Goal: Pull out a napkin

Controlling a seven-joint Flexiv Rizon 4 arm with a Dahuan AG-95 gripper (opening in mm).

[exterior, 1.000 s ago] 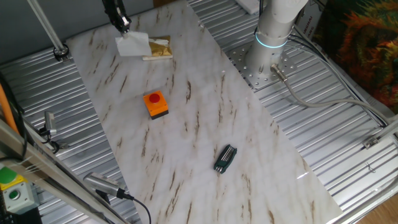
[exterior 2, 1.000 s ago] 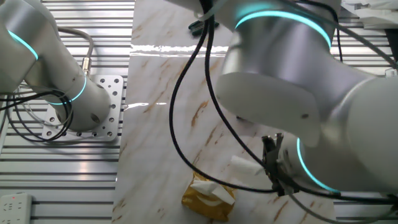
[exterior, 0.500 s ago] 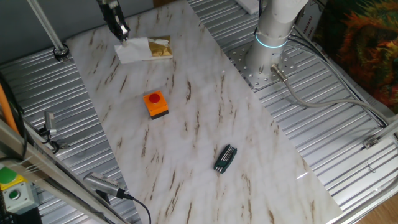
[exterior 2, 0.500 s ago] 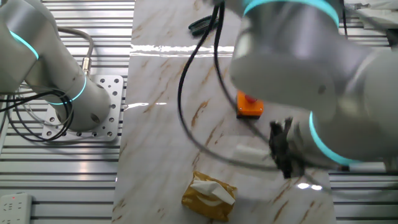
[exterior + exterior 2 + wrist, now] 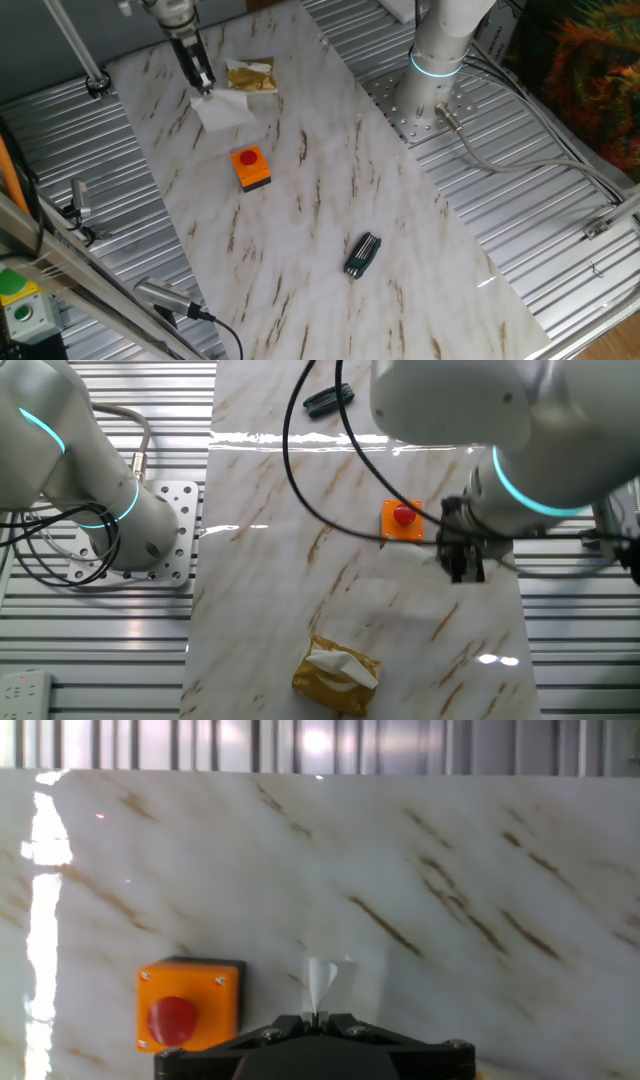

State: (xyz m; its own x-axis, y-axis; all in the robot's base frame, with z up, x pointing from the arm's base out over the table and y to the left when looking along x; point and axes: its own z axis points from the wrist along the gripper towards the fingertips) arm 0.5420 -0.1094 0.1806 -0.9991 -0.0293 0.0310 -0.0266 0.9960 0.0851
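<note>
My gripper (image 5: 203, 85) is shut on a corner of the white napkin (image 5: 222, 108). The napkin hangs from it, clear of the tan-gold tissue pack (image 5: 250, 77), just above the marble between the pack and the orange button box (image 5: 250, 167). In the hand view a thin strip of napkin (image 5: 325, 982) stands up from my closed fingertips, and my gripper (image 5: 316, 1017) is just right of the orange box (image 5: 190, 1005). In the other fixed view my gripper (image 5: 462, 563) is beside the orange box (image 5: 402, 520), and the pack (image 5: 337, 675) shows white tissue at its slot.
A black folded tool (image 5: 362, 254) lies on the marble board toward the near end and also shows in the other fixed view (image 5: 328, 398). The arm's base (image 5: 435, 60) stands on the ribbed metal table at the right. Cables and a green button box (image 5: 20, 300) are at the left edge.
My gripper has moved away from the tissue pack toward the orange box, carrying the napkin. The napkin has come fully out of the pack.
</note>
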